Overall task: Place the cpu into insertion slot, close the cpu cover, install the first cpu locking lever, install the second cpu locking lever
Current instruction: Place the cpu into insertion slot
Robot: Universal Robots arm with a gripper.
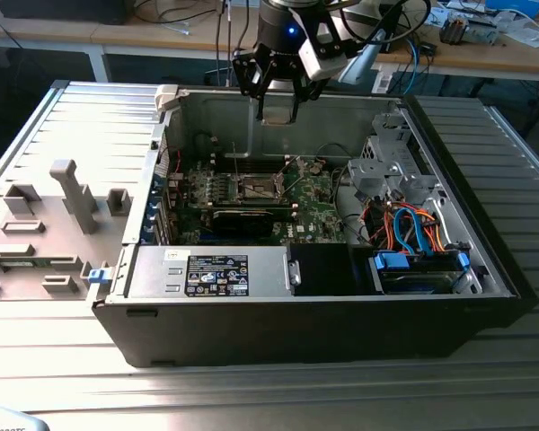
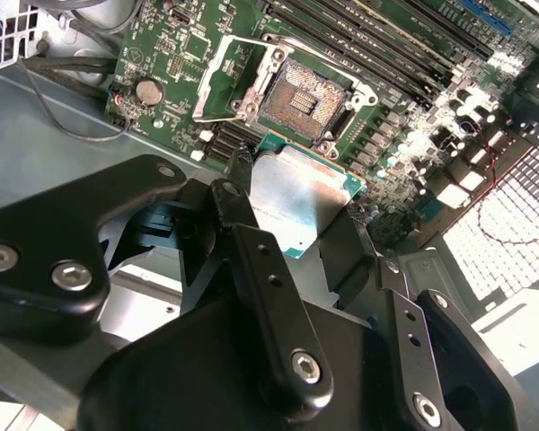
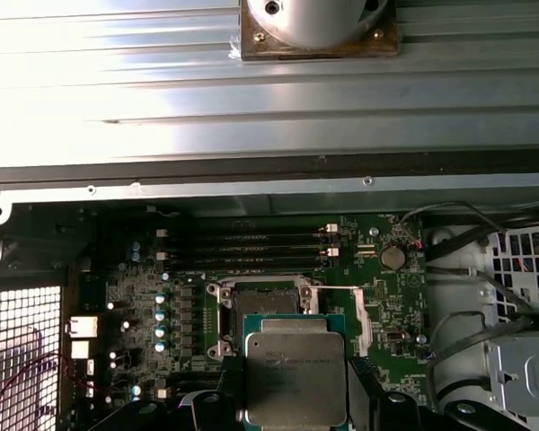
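Note:
My gripper [image 1: 277,115] hangs above the open computer case, over the back part of the green motherboard [image 1: 314,211]. It is shut on the cpu [image 2: 301,197], a flat silvery square with a tan-green edge, held by its two opposite sides between black fingers [image 2: 242,202]. In the first wrist view the cpu [image 3: 295,377] sits in front of the insertion slot [image 3: 265,299] and hides its near part. The insertion slot [image 2: 304,94] is a dark open square with nothing in it. The cpu cover [image 2: 212,79] is swung open beside it.
A silver power supply [image 1: 207,272] fills the case's near side, and a drive cage with blue and orange cables [image 1: 413,224] stands at the exterior view's right. Grey fixtures [image 1: 72,193] stand on the table outside the case. Long memory slots [image 3: 251,251] run behind the socket.

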